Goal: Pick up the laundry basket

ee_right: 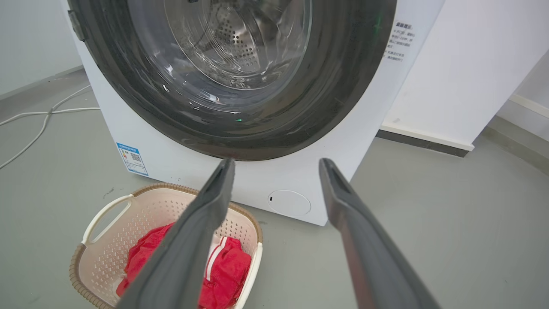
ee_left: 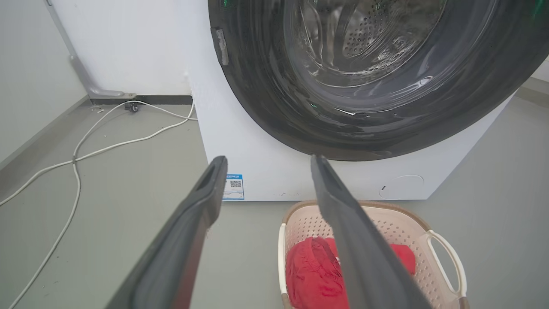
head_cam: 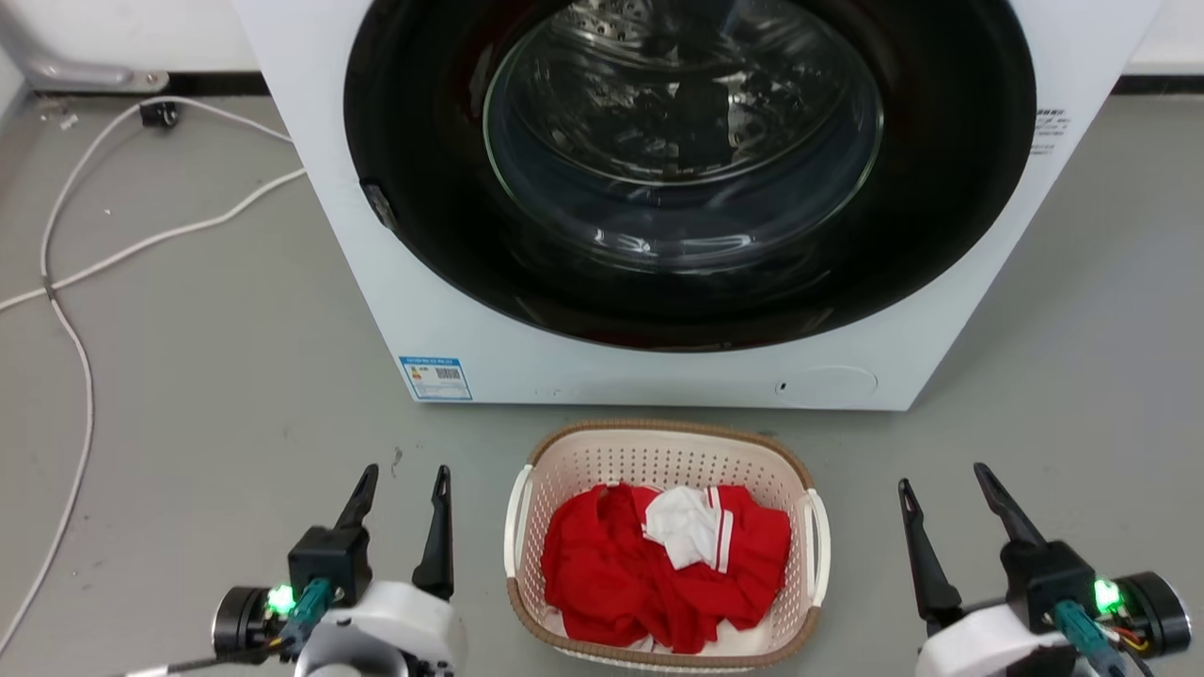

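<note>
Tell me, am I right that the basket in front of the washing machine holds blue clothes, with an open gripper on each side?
Not blue: the head view shows red and white clothes in the laundry basket. The rest holds: it sits before the washing machine, left gripper and right gripper open on either side.

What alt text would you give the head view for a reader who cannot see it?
A cream laundry basket holding red and white clothes sits on the floor before a washing machine, between the open left gripper and open right gripper.

Grey floor (head_cam: 188,376); white washing machine (head_cam: 423,310), door shut; white cable (head_cam: 85,273); white wall (ee_left: 128,47).
</note>
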Robot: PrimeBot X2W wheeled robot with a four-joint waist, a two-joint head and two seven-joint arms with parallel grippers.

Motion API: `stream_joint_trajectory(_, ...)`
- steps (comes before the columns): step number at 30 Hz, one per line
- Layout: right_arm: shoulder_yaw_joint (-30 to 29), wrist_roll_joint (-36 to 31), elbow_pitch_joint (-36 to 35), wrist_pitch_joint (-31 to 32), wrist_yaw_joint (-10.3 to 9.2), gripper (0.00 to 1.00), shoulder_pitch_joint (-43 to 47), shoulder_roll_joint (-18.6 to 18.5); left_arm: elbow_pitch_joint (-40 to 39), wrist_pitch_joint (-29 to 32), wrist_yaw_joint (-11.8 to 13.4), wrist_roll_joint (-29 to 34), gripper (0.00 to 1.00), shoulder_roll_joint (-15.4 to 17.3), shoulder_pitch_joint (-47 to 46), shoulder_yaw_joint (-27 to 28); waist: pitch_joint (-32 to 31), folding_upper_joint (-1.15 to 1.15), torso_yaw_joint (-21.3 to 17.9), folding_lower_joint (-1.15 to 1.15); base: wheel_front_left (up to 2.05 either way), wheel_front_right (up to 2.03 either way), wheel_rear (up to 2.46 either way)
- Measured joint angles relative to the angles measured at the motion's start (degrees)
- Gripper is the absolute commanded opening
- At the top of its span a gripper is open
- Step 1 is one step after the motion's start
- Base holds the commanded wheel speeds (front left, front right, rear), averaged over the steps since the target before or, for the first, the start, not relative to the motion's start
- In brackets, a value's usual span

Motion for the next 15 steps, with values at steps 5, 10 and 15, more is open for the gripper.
stream_joint_trajectory(5,0.3,-1.0,6.3,0.0,0.0,1.0,-4.6,0.0,6.5,0.0,-1.8,0.7,1.0,0.0,-5.2,-0.3,2.7,0.0,-0.4,0.0,0.0,0.0,0.0)
stream_joint_trajectory(10,0.4,-2.2,14.9,0.0,0.0,1.0,-10.2,0.0,14.0,0.0,-3.5,1.7,1.0,1.0,-11.0,-1.6,5.8,0.0,-0.8,0.0,0.0,0.0,0.0)
stream_joint_trajectory(15,0.8,-3.1,24.0,0.0,0.0,1.0,-16.6,0.0,21.8,0.0,-4.5,2.1,1.0,2.2,-17.4,-3.5,9.1,0.0,-1.1,0.01,0.0,0.0,0.0)
